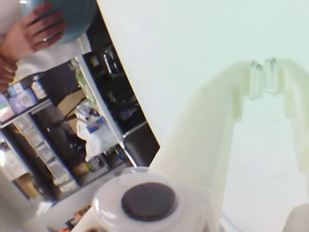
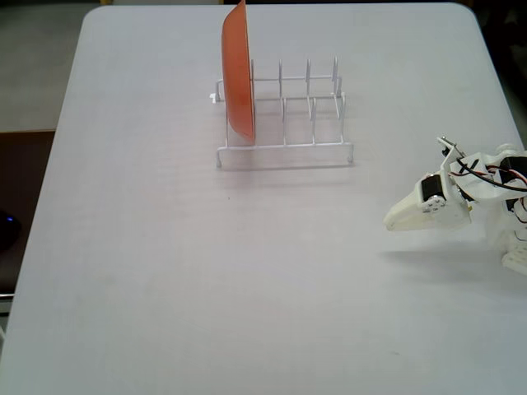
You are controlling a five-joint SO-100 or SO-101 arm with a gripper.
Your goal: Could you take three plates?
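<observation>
Rack [image 2: 284,123]: I see only the orange plate [image 2: 237,70], at 12 o'clock.
Gripper [image 2: 394,220]: empty, jaws together.
Risk: I could grab orange by mistake.

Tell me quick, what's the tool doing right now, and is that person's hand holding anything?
Tool: appears shut, nothing in it, off to the right of the rack in the fixed view.
Person's hand: holding the light blue plate.

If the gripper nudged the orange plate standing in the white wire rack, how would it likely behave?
The orange plate stands upright on edge in the end slot of the rack, so a sideways push may tip it against the wires. Its round rim suggests it could roll if lifted out. It looks thin and glossy, so probably light and somewhat slippery.
</observation>
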